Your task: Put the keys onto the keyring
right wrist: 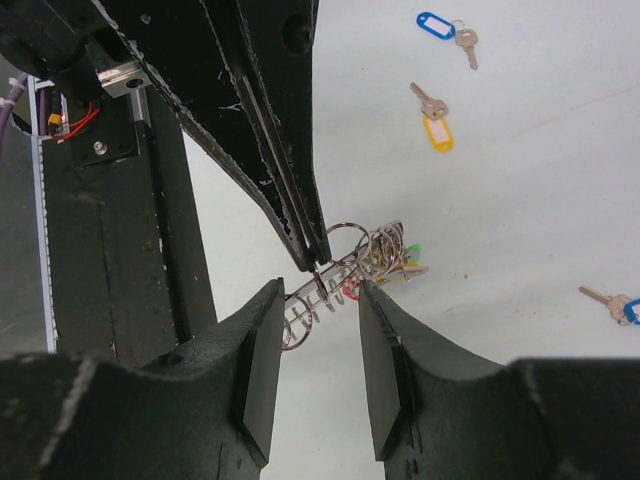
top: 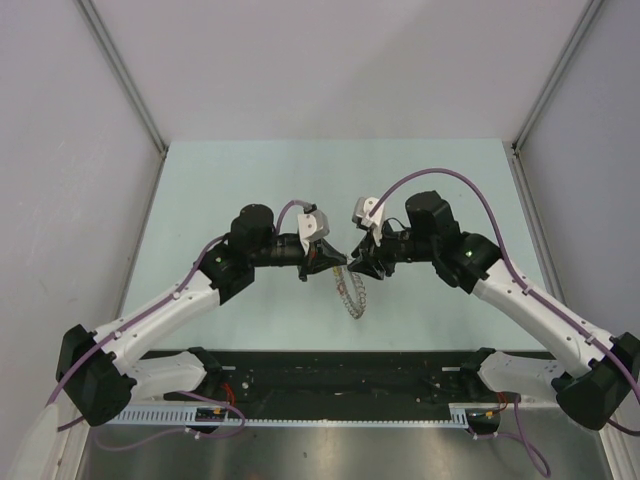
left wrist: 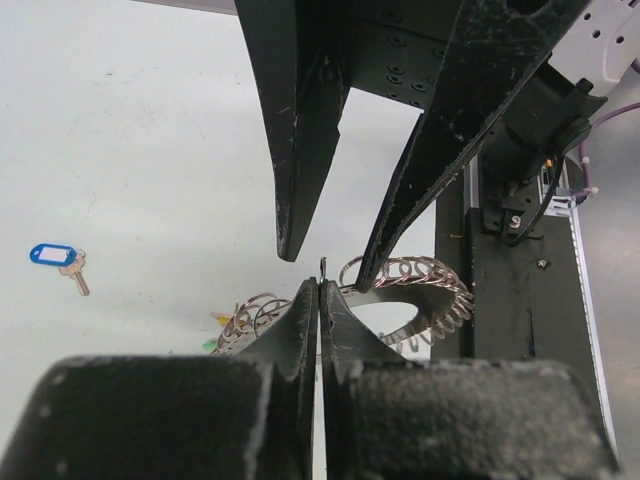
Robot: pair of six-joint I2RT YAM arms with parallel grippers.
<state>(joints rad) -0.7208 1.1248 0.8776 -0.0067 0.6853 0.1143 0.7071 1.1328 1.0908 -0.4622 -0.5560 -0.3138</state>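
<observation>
Black rail (top: 330,385) spans the near edge of the pale green worktop (top: 250,180), and the two arms rise from its ends and lean in until their tips almost meet over the middle.

The left claw (left wrist: 318,292) is pressed together with no gap between its fingers. A thin bit of wire pokes up from between the tips, and the right wrist view shows those tips pinching a loop of the keyring (right wrist: 335,272). The right claw (right wrist: 317,295) is partly open, its two fingers standing either side of the coil just below that pinch. From the left wrist view, one of its fingers seems to touch the ring and the other hangs clear of it.

The keyring is a silvery-grey spiral of wire that trails from the claws back toward the rail, seen from above just under the meeting point. A green tag (right wrist: 410,252) and a red tag (right wrist: 350,292) sit against the coils beside a few small split rings — I cannot tell whether they are threaded on.

Farther out on the worktop, loose and well apart from the ring, lie a yellow-tagged key (right wrist: 435,122), a blue-tagged key (right wrist: 445,27) beyond it, and a third key (right wrist: 612,303) at the right edge of the right wrist view.
</observation>
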